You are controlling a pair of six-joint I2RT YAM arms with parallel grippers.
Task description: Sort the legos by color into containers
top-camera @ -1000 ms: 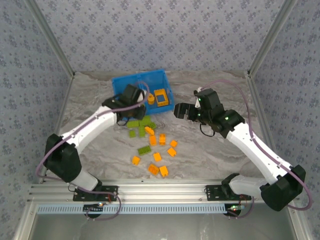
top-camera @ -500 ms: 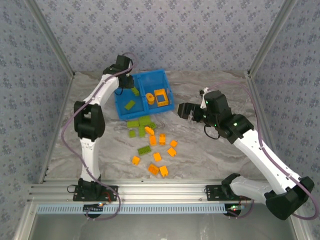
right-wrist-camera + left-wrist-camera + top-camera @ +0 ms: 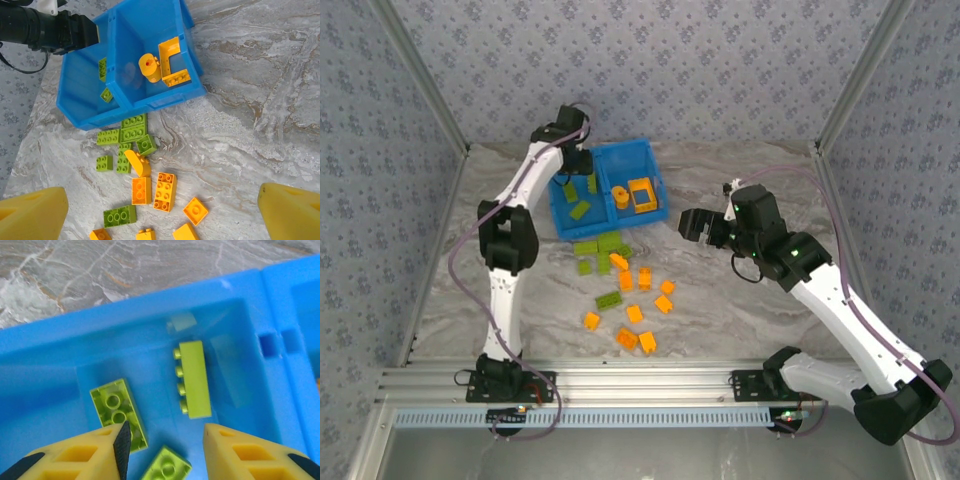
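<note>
From above, the left gripper [image 3: 572, 165] is seen over the left compartment of the bright blue plastic bin [image 3: 625, 152], and the right gripper [image 3: 688, 222] is seen just right of the bin. In the left wrist view, the left gripper is shown partly open and empty above lime-green plastic bricks [image 3: 192, 380] inside that compartment. In the right wrist view, the right gripper is shown fully open, orange plastic bricks [image 3: 162, 65] are seen in the right compartment, and loose bricks [image 3: 165, 190] are scattered before the bin.

The blue bin [image 3: 165, 100] is standing near the far edge of the table, a little left of the middle. Three lime green legos [image 3: 195, 377] are lying in its left compartment [image 3: 155, 370], orange pieces [image 3: 150, 67] in the right one. Loose green bricks [image 3: 610, 243] and orange bricks [image 3: 634, 314] are lying scattered on the surface just before the bin.
</note>
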